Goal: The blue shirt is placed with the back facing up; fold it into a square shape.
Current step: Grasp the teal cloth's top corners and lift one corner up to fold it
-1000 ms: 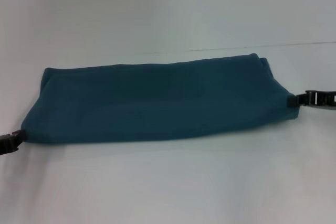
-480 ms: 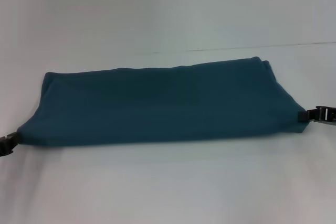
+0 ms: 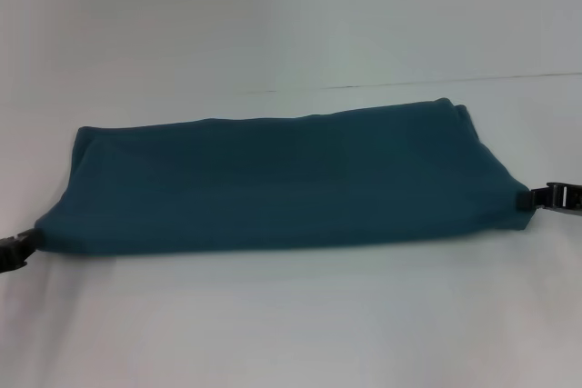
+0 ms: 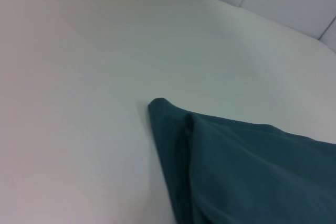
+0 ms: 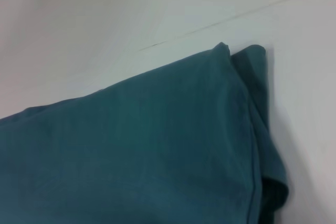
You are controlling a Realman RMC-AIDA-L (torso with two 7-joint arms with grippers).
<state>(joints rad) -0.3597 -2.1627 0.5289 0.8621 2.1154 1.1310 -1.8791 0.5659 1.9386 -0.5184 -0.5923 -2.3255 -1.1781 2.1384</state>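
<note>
Blue shirt (image 3: pixel 273 179), folded to a long band, is pinched at near corners by left pincer (image 3: pixel 27 244) and right pincer (image 3: pixel 529 199).

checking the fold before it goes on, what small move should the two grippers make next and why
Probably let go of the corners and back off. The blue shirt lies on the white table as a long flat band, not a square. The left gripper sits at its near left corner, the right gripper at its near right corner. A crosswise fold needs a fresh grip at one short end.
</note>
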